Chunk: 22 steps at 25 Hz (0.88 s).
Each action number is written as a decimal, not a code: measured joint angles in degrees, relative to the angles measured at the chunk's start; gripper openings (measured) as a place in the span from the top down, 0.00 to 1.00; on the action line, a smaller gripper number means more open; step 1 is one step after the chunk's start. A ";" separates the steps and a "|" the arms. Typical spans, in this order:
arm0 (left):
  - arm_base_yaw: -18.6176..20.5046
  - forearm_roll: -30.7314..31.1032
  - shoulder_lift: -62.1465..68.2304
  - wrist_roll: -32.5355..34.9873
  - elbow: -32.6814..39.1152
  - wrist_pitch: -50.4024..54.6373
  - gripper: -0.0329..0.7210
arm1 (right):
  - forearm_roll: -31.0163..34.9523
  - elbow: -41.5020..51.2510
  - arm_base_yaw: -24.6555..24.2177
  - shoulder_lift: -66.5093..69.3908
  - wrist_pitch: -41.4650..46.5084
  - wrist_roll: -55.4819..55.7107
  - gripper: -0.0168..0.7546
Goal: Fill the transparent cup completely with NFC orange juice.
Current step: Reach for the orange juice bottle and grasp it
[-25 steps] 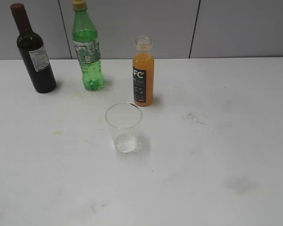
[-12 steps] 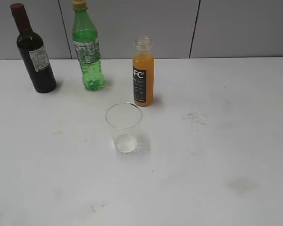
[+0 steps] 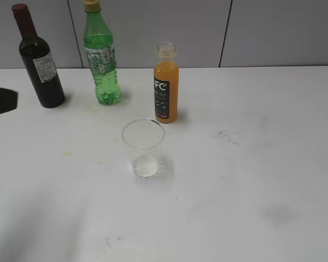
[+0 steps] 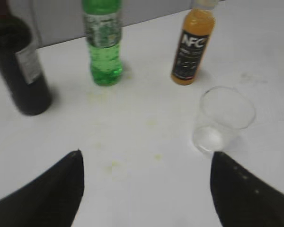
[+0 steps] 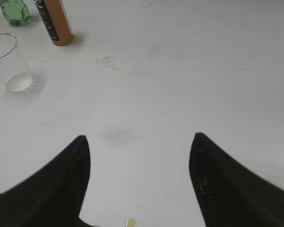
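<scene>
Transparent cup (image 3: 144, 148): clear glossy plastic. Table (image 3: 251, 180): white, matt, smudged. Wine bottle (image 3: 40, 60): dark glossy glass.

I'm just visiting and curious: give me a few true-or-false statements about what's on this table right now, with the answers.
1. The transparent cup is already full of juice. False: it is empty.
2. The NFC orange juice bottle stands upright with no cap on. True.
3. The left gripper is closed around the green bottle. False: its jaws are spread and hold nothing.
4. The wine bottle stands left of the green bottle in the exterior view. True.
5. The right gripper holds the cup. False: it is open over bare table.
</scene>
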 joint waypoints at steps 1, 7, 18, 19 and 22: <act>0.20 -4.22 2.54 6.10 -1.47 1.43 0.11 | 0.04 0.00 0.00 0.00 0.00 0.00 0.32; 2.04 -23.79 21.48 31.92 -12.06 13.50 0.13 | 0.15 0.00 0.00 0.00 0.00 0.00 0.32; -4.21 -28.47 48.82 53.27 -30.00 17.38 0.16 | 0.15 0.00 0.00 0.00 0.00 0.00 0.32; -4.99 -29.20 50.70 54.98 -30.75 17.26 0.16 | 0.15 0.00 0.00 0.00 0.00 0.00 0.32; -6.27 -33.96 57.06 59.93 -33.12 16.97 0.16 | 0.15 0.00 0.00 0.00 0.00 0.00 0.32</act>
